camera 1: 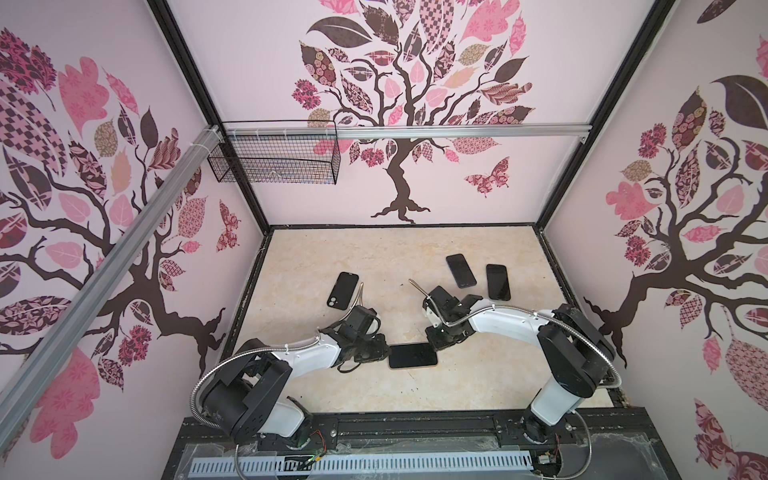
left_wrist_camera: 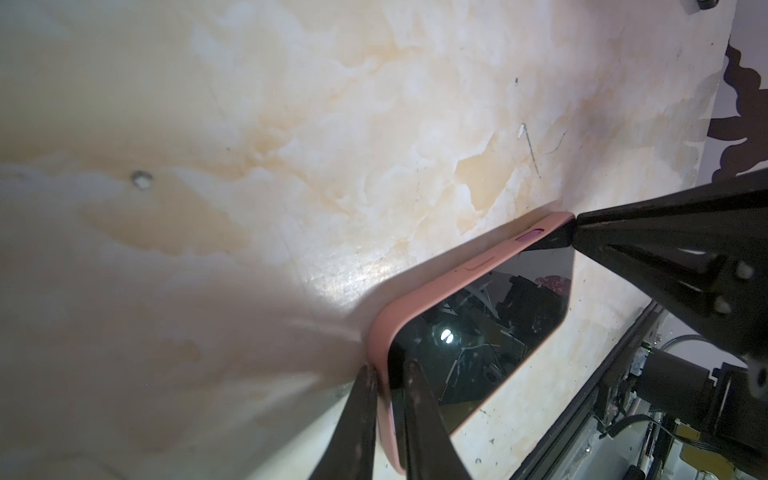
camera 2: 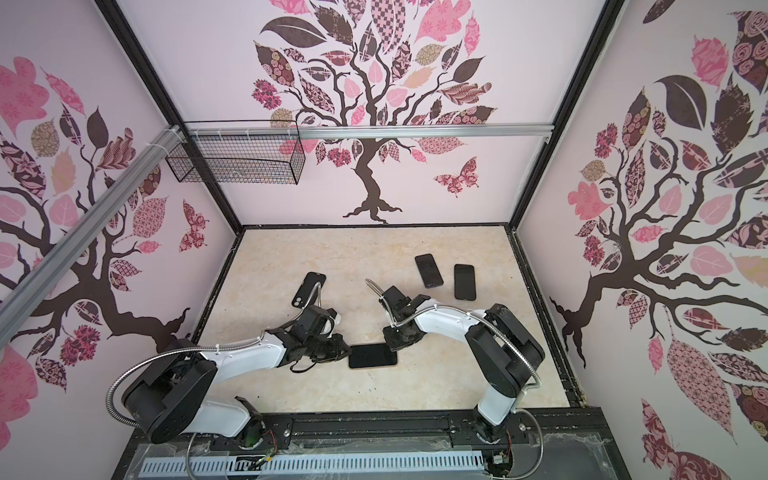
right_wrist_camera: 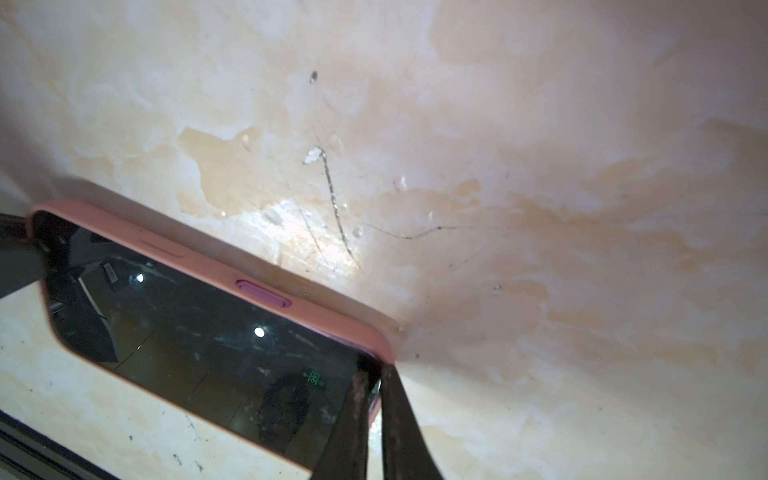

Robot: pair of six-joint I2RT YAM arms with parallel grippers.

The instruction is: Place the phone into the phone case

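Observation:
A black-screened phone (camera 1: 412, 355) (camera 2: 372, 356) lies flat near the middle of the table, seated in a pink phone case (left_wrist_camera: 415, 299) (right_wrist_camera: 316, 307). In the wrist views its screen (left_wrist_camera: 490, 332) (right_wrist_camera: 199, 332) sits inside the pink rim. My left gripper (camera 1: 386, 353) (left_wrist_camera: 390, 370) is at the phone's left end and is shut on the case rim, with one finger outside it and one on the screen. My right gripper (camera 1: 432, 345) (right_wrist_camera: 374, 370) is shut, and its tips touch the far right corner of the case.
A black phone-shaped item with a camera cut-out (camera 1: 343, 291) lies behind the left arm. Two black phones (camera 1: 460, 271) (camera 1: 498, 281) lie at the back right. A wire basket (camera 1: 274, 153) hangs on the back rail. A black rail (camera 1: 415, 428) borders the table's front.

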